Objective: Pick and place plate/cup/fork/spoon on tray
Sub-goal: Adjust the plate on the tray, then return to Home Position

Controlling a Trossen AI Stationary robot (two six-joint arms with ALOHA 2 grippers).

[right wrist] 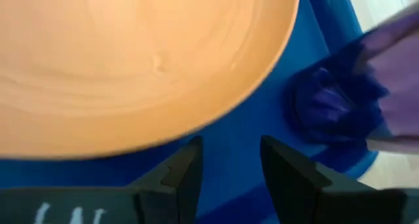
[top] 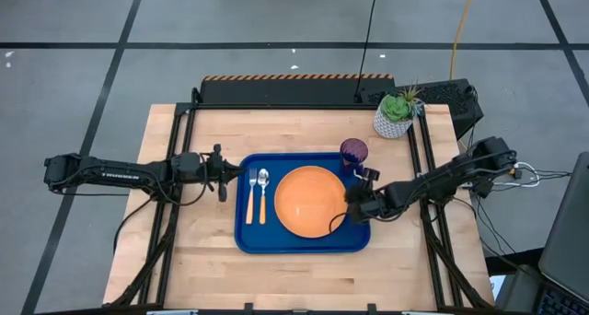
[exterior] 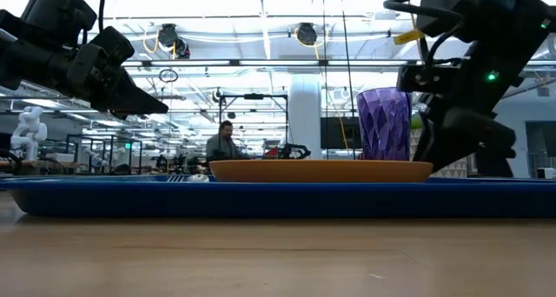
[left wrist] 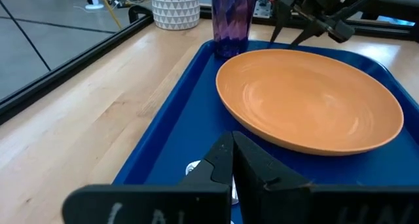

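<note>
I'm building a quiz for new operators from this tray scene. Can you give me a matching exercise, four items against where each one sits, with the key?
Items:
1. plate
2. cup
3. fork
4. potted plant

Places:
A. on the bare wooden table, beyond the tray's far right corner
B. middle of the tray
C. on the tray's left side, next to the spoon
D. upright in the tray's far right corner

Pairs: 1-B, 2-D, 3-C, 4-A
</note>
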